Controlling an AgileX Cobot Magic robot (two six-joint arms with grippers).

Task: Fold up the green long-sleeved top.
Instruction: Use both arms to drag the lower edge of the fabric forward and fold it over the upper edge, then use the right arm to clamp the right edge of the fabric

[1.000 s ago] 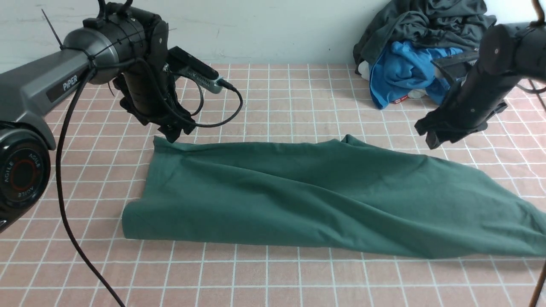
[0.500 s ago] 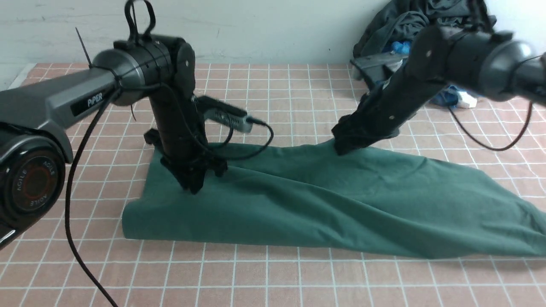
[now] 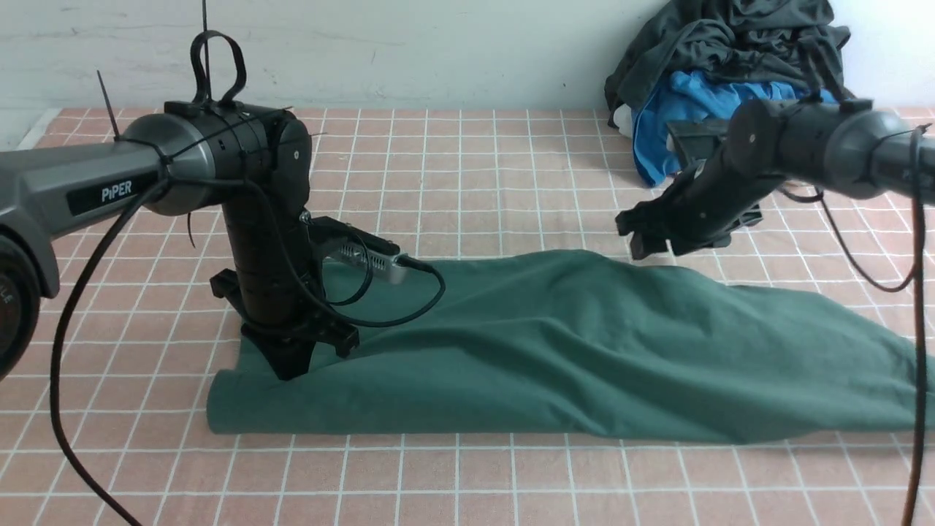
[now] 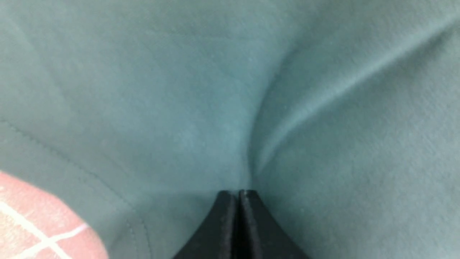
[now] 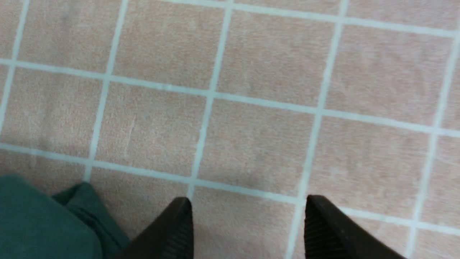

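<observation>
1. Nearest the camera is the salmon-pink tablecloth with a white grid of squares [image 3: 467,482]. It has a soft, slightly napped weave and lies flat over the whole table.
2. The dark green long-sleeved top [image 3: 584,351] lies on the cloth as a long, low band running from about 8 o'clock to 4 o'clock across the table's middle. Its matte knit is plain, its near edge is a rounded fold, and shallow diagonal ridges cross it (no logo or cuff shows on this face). The far edge humps up a little towards 1 o'clock.
3. At about 8 o'clock the left gripper [image 3: 288,369], black and wedge-shaped, points straight down into the top's left end. In the left wrist view its jaws are pressed tight together [image 4: 238,192], and a soft crease in the fabric [image 4: 179,90] runs right up to the tips, but there is no fabric between them. A stitched hem and a corner of the tablecloth [image 4: 36,223] show beside it.
4. At about 2 o'clock the right gripper [image 3: 632,237] hangs just beyond the top's far edge, clear of it. Its ribbed black jaws stand apart [image 5: 248,199] over bare grid squares [image 5: 251,126] and grasp nothing. A rumpled bit of green fabric [image 5: 32,219] lies near one of them.
5. Further back, at 1 o'clock, a crumpled charcoal-grey garment [image 3: 730,36] is heaped over a bright blue garment [image 3: 694,117].
6. Behind everything stands a plain whitish wall [image 3: 438,44].
</observation>
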